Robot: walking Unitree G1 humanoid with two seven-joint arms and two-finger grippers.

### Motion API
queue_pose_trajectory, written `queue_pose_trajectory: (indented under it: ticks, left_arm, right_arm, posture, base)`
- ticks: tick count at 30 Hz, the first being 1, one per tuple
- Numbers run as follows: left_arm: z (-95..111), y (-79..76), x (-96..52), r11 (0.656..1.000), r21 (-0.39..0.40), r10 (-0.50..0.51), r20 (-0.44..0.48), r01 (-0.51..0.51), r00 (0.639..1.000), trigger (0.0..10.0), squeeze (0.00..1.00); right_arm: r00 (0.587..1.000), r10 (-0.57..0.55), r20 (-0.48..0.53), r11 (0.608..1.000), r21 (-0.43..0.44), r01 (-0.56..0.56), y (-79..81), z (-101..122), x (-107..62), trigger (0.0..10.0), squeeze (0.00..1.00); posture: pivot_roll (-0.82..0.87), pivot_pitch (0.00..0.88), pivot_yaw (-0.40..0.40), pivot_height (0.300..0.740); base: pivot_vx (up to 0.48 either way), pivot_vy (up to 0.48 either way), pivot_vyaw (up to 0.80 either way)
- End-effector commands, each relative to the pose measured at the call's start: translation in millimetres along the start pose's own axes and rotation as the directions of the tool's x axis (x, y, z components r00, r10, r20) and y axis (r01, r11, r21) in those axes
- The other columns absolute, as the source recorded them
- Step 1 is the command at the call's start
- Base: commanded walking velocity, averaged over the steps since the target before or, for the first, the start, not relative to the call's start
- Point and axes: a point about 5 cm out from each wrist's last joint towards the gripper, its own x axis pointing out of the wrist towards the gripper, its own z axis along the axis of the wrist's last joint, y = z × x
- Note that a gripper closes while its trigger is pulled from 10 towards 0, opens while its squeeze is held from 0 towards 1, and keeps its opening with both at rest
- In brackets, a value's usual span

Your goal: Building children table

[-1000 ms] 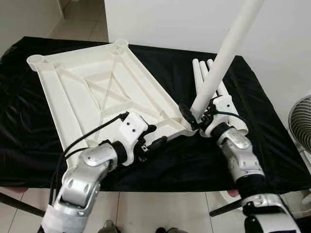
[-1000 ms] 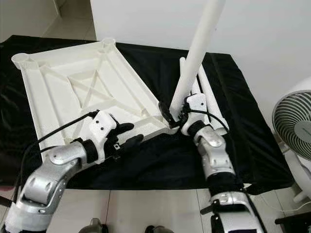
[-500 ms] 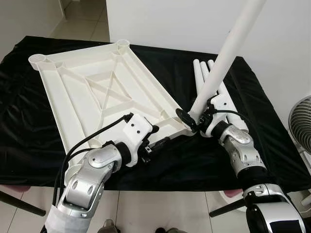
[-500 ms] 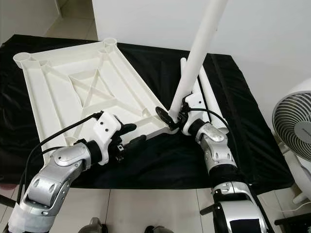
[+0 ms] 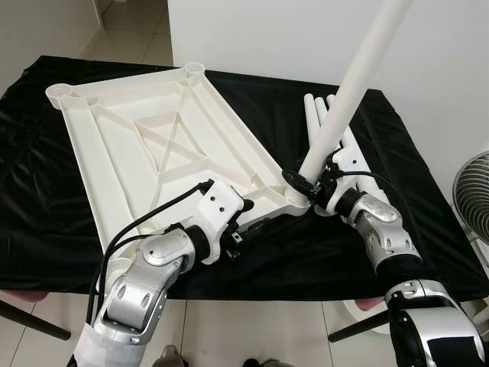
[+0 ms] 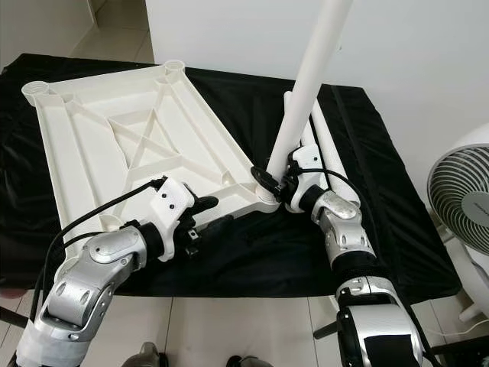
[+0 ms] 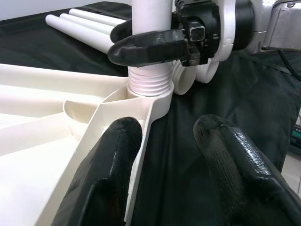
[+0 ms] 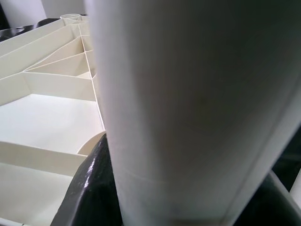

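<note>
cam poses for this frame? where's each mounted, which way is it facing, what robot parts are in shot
Head eyes: look down at tabletop; both arms, left pincer, right pincer.
Left wrist: along open fingers toward corner socket, table leg.
Right wrist: at the leg, tabletop ribs behind.
Shared: leg, tabletop.

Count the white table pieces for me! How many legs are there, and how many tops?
White round plastic table legs: 4 (1 upright in the right end effector, 3 lying on the black cloth)
White ribbed plastic tabletop: 1
Total: 5
</note>
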Motion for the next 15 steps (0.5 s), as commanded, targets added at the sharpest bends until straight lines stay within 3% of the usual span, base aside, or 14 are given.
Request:
queue_pose_trajectory:
  ticks: [1,2,7,15]
  left_arm:
    - [2,-0.4,0.9,0.998,0.004,0.061,0.0,-0.061,0.998,10.0,0.0]
    - [2,-0.8,1.3,0.998,0.002,0.06,0.001,-0.06,0.998,10.0,0.0]
    - [1,-2.5,2.3,0.998,-0.004,0.057,0.004,-0.057,0.998,10.0,0.0]
    - [1,-3.3,2.1,0.999,-0.006,0.053,0.006,-0.053,0.999,10.0,0.0]
  right_arm:
    - [1.0,-0.016,-0.018,1.0,0.003,0.016,-1.8,-2,0.9,0.0,0.0]
    - [0.998,-0.049,-0.027,0.999,0.002,0.049,-2.9,-2,2.2,10.0,0.0]
    - [0.98,-0.195,-0.048,0.981,-0.021,0.194,-6.6,-6,4.7,10.0,0.0]
    - [0.957,-0.29,-0.009,0.957,-0.03,0.29,5.1,-10,6.2,10.0,0.0]
  posture:
    - [0.17,0.089,-0.106,0.74]
    - [0.17,0.089,-0.108,0.74]
    - [0.17,0.087,-0.112,0.74]
    - [0.17,0.083,-0.113,0.74]
  base:
    - [0.0,0.0,0.0]
    - [0.0,0.0,0.0]
    - [0.0,0.0,0.0]
    - [0.0,0.0,0.0]
